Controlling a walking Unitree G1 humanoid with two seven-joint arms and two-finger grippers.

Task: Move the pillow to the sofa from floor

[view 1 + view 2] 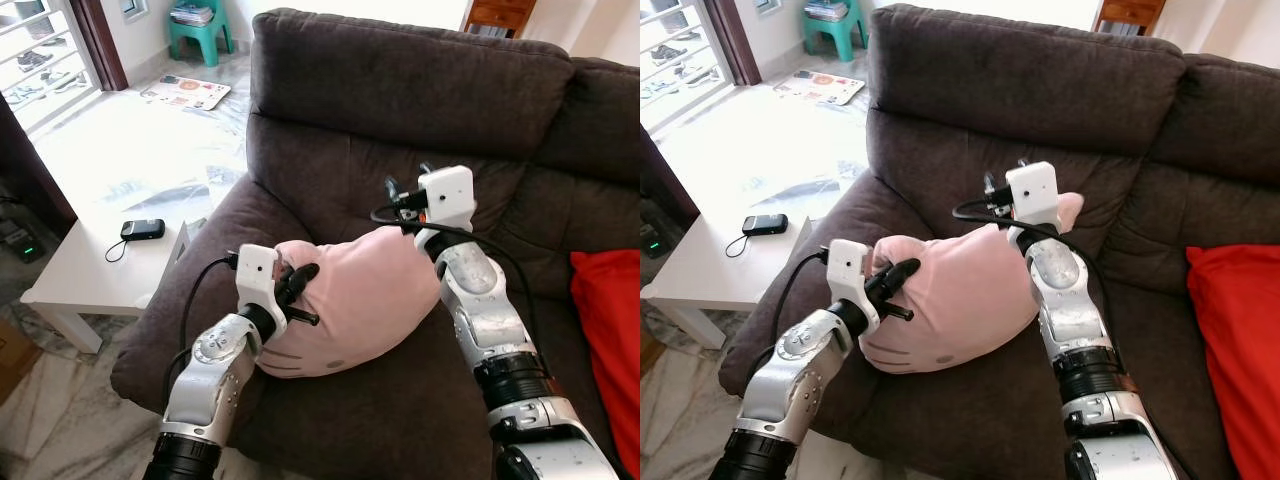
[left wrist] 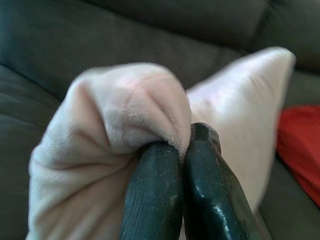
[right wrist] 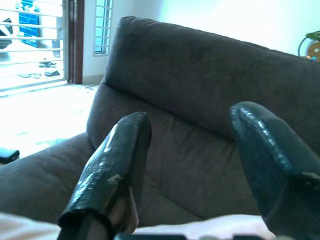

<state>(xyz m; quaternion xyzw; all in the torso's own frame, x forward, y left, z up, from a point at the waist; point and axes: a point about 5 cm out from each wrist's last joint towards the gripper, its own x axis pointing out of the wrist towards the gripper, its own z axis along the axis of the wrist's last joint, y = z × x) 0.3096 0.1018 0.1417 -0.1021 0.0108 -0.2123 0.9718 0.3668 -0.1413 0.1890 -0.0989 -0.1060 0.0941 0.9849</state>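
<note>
On the sofa (image 1: 330,130), pillow (image 1: 370,300) corner pinched in left tool (image 1: 300,290).

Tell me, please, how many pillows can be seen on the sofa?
2. A pink pillow lies on the sofa seat, pinched by the left gripper. A red pillow lies at the seat's right edge, partly cut off.

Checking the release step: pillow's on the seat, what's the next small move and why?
Probably open the left tool. The pillow already lies on the sofa seat, the left tool is shut on a bunched corner, and the right tool is open above it, so only that pinch is left.
</note>
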